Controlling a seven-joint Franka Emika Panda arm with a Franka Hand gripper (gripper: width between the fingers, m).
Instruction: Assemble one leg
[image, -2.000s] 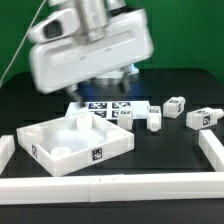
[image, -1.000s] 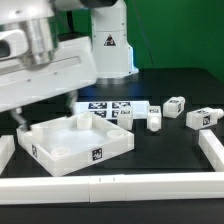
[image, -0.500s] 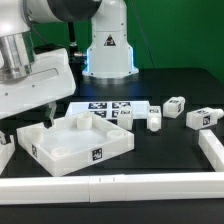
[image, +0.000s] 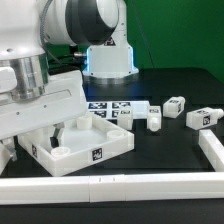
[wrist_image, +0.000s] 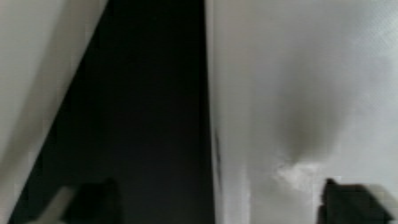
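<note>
The gripper (image: 56, 132) hangs spread wide, grasping nothing, astride a side wall of the white tray (image: 118, 148). The nearest leg (image: 155, 118) lies well away from it.

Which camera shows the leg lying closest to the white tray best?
The exterior view. The leg lies whole and unblocked on the dark table, to the exterior view's right of the tray. The wrist view shows only blurred white surfaces and a dark gap; no leg can be made out there.
</note>
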